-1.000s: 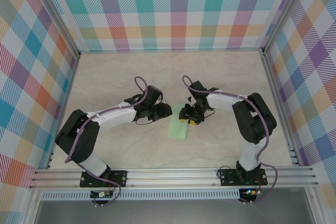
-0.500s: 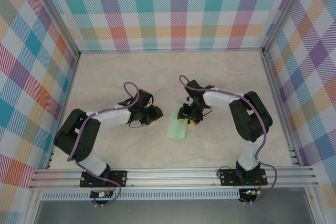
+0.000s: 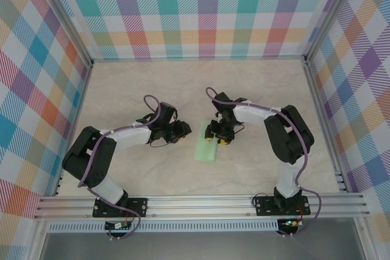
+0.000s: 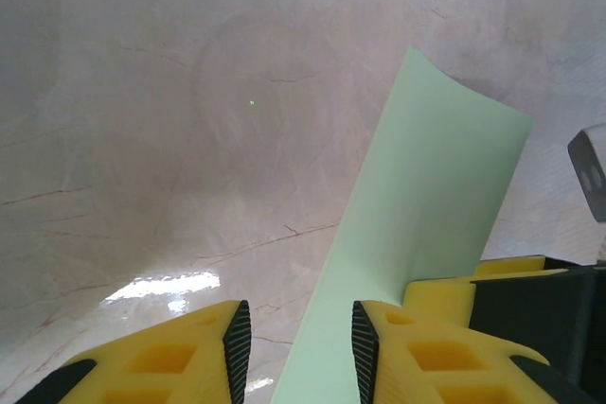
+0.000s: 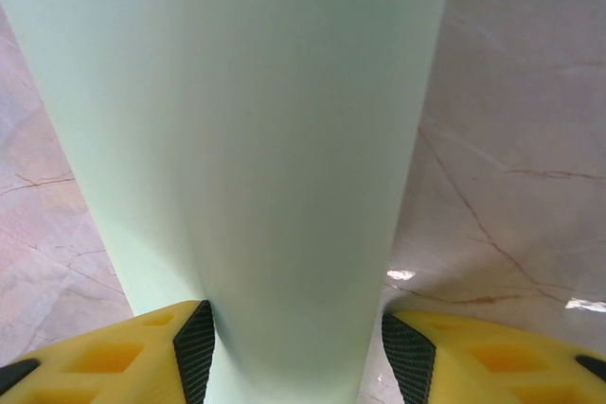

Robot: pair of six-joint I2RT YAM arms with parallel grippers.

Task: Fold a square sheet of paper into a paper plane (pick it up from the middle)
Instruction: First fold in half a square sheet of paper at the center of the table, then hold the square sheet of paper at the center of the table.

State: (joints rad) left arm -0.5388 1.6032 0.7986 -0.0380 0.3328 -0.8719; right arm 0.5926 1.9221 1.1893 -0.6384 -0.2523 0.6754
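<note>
- FOLD IN HAND: The square sheet of paper (image 3: 207, 145) lies near the middle of the desk (image 3: 262, 89), between the two arms. From above it reads as a narrow pale-green strip rather than a square. It looks doubled over lengthwise, and no pointed nose is formed yet.
- The right tool (image 3: 217, 136) sits over the strip's middle. Its wrist camera shows the fingers standing apart, with the bowed paper spanning the gap between the pads (image 5: 194, 352). Whether they squeeze its edges or merely straddle them cannot be told.
- The left tool (image 3: 180, 131) hovers just left of the strip, fingers partly spread and gripping nothing. Its own camera shows the sheet's long edge running past the finger on the right of that view, and the far end seems to curl up off the desk.
- Judgement: this is an early lengthwise fold, a long way from a plane. The next move calls for flattening the bowed paper and pressing the crease. One tool should pin the light sheet so it does not slide.
- No tray, box or bin figures here; the sheet lies bare on the desk.
</note>
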